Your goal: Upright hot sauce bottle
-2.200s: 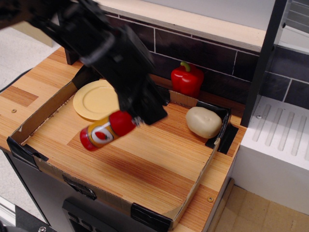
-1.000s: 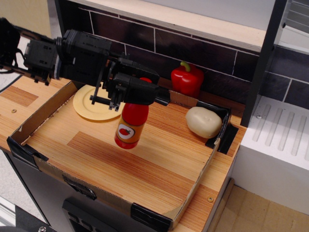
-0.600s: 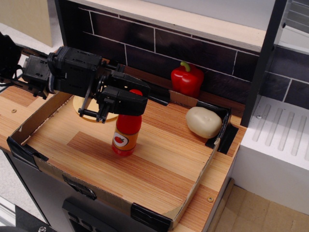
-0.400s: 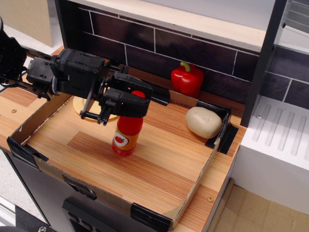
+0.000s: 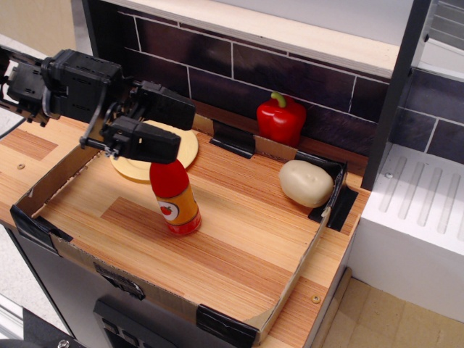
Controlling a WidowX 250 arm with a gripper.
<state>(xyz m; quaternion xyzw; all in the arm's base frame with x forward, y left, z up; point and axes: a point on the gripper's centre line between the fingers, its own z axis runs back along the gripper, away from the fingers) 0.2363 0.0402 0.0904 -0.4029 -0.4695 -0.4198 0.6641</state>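
Bottle [image 5: 175,199] stands on its base on the wooden tray [image 5: 239,246], left of centre, leaning slightly, label facing the camera. My gripper [image 5: 168,129] sits level at its top; jaws spread apart, one finger [image 5: 145,143] in front and one behind [image 5: 168,106], holding nothing that I can see. Bottle's cap is hidden by the near finger, so contact there is unclear. Yellow plate [image 5: 148,156] just behind the bottle. Pepper [image 5: 280,118] by the back wall; potato [image 5: 306,183] at the tray's right edge.
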